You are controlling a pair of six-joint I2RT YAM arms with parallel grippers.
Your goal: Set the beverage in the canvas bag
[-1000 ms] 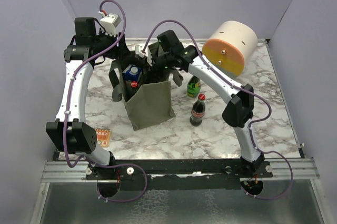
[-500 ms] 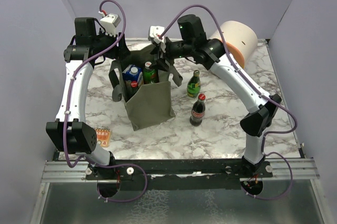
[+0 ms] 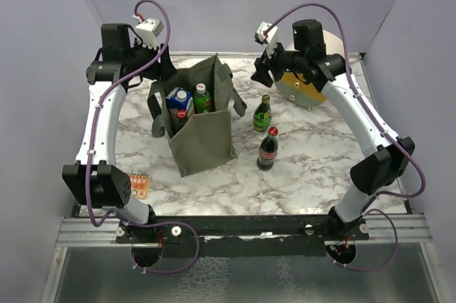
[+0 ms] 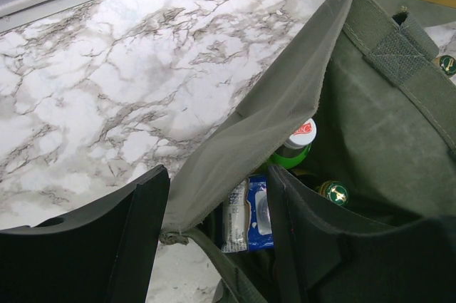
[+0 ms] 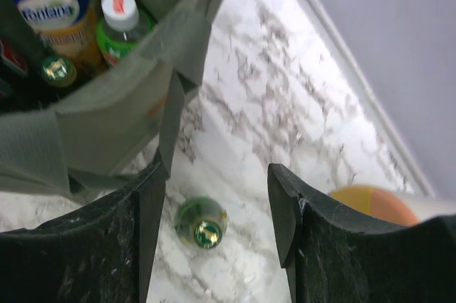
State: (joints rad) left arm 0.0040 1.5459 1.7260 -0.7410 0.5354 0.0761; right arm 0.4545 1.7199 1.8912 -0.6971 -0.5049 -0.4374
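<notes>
Olive canvas bag (image 3: 203, 142) upright; left fingers (image 4: 135, 246) apart astride its rim; right fingers (image 5: 107, 246) apart, empty, above green bottle (image 5: 201, 223).

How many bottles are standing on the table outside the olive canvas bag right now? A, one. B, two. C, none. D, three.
B: a green glass bottle and a red-capped cola bottle stand upright on the marble table, beside the canvas bag on the right arm's side.
</notes>
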